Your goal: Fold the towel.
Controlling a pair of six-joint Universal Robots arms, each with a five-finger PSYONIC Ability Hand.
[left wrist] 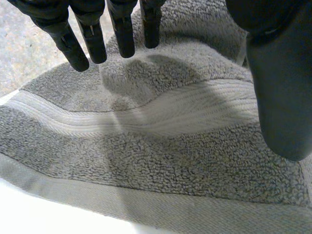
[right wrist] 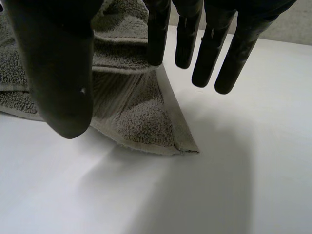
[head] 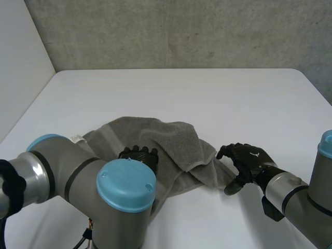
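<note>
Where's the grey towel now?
In the head view the towel lies crumpled on the table's near side, under the left hand, one corner by the right hand.

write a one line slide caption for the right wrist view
Open right hand hovers over a pointed corner of the grey towel, which lies on the white table.

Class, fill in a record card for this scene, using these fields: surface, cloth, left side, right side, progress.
surface: white table
cloth: grey towel, rumpled, lying in loose folds on the table
left side: left hand open, fingers straight, over the towel near its ribbed band
right side: right hand open, fingers straight, over a pointed corner of the towel
progress: no neat fold yet; neither hand grips the towel
</note>
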